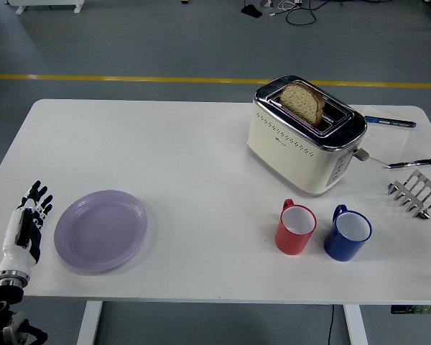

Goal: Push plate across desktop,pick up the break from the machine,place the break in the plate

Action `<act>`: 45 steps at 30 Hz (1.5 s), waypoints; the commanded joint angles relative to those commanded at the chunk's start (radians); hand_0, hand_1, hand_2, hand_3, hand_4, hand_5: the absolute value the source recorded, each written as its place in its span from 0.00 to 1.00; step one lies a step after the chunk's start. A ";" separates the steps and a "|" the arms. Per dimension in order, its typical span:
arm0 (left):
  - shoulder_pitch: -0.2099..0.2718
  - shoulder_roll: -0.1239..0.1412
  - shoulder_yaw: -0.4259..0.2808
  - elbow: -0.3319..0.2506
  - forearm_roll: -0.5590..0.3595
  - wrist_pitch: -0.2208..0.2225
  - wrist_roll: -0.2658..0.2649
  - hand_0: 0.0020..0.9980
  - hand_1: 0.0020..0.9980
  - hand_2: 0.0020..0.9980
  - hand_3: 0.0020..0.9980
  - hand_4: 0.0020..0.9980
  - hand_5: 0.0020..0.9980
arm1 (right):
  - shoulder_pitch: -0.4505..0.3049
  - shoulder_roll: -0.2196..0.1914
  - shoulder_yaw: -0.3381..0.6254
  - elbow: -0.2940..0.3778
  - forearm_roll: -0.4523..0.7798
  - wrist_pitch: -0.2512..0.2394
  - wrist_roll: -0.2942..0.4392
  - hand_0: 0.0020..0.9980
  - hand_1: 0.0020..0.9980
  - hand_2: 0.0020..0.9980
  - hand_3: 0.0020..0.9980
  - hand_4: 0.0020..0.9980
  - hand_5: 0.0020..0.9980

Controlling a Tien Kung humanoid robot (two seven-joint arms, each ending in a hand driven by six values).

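A lilac plate [100,230] lies on the white table [194,165] at the front left. A cream and chrome toaster [304,136] stands at the back right, with a slice of brown bread [304,102] sticking up out of its slot. My left hand [27,221] hovers low over the table's left edge, just left of the plate and a small gap away from it, fingers straight and spread, holding nothing. The right arm is out of view except for its black fingertips at the right edge of the picture.
A red mug [295,227] and a blue mug [348,233] stand in front of the toaster. A metal toast rack [416,192], tongs [414,162] and a blue pen [390,121] lie at the right edge.
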 joint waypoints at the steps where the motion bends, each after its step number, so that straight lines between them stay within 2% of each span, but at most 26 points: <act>1: 0.002 0.001 0.008 0.002 -0.002 0.000 0.001 0.96 0.96 1.00 1.00 0.50 1.00 | -0.001 0.000 0.000 0.000 0.000 0.000 0.000 0.74 0.68 0.69 0.71 0.53 0.57; 9: 0.018 0.012 0.070 -0.005 -0.019 0.008 -0.001 0.96 0.96 1.00 1.00 0.50 1.00 | 0.000 0.000 -0.002 0.000 0.000 0.000 0.000 0.73 0.68 0.69 0.71 0.53 0.57; 25: 0.034 0.014 0.130 -0.017 -0.064 0.013 -0.010 0.96 0.96 1.00 1.00 0.50 1.00 | 0.005 0.001 -0.003 0.000 0.001 0.001 0.000 0.74 0.68 0.69 0.71 0.53 0.56; 45: -0.010 0.024 0.260 -0.009 -0.136 -0.004 -0.011 0.95 0.95 1.00 1.00 0.50 1.00 | 0.007 0.003 -0.002 0.001 0.002 0.000 0.000 0.73 0.68 0.69 0.71 0.53 0.56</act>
